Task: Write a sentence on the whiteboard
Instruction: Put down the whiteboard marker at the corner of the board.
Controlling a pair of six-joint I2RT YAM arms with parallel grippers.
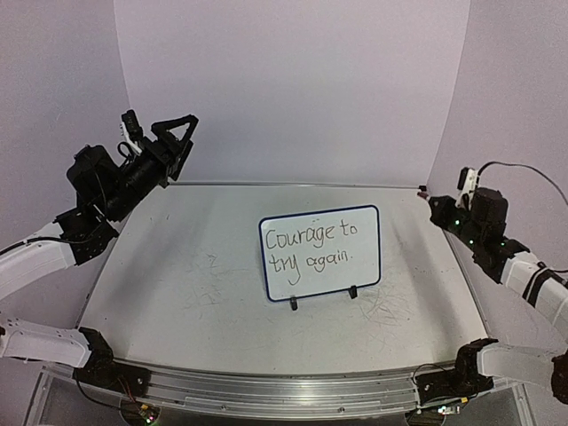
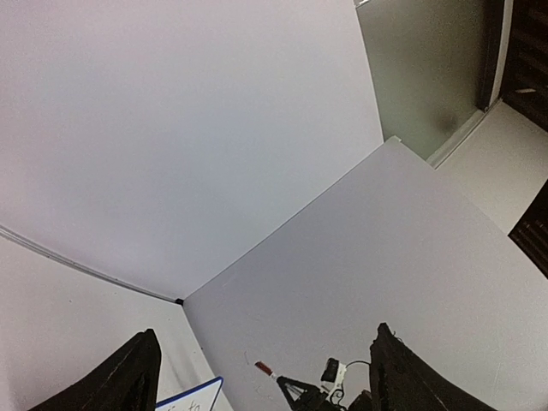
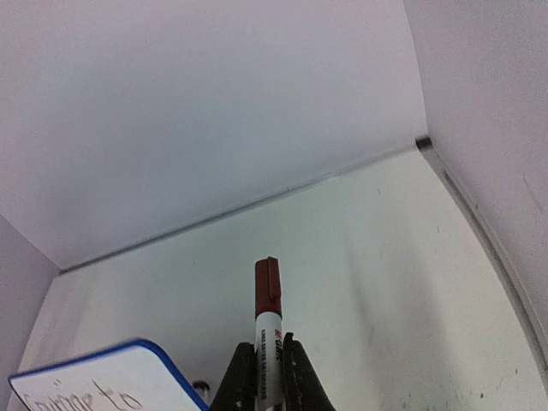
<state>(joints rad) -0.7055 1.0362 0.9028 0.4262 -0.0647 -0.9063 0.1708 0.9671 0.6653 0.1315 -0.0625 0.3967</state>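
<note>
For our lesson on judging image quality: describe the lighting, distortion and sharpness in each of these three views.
Top view: soft, even light, no glare on the whiteboard, its sentence legible; the table bows along its near edge, which is wide-lens distortion. Left wrist view: the fingers are dark silhouettes against bright walls. Right wrist view: the marker is sharp enough to show label print; the table's right edge curves.

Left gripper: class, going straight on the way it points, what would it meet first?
Probably the pale backdrop wall; the left gripper is open, and nothing else shows ahead of it, though depth is unclear.
</note>
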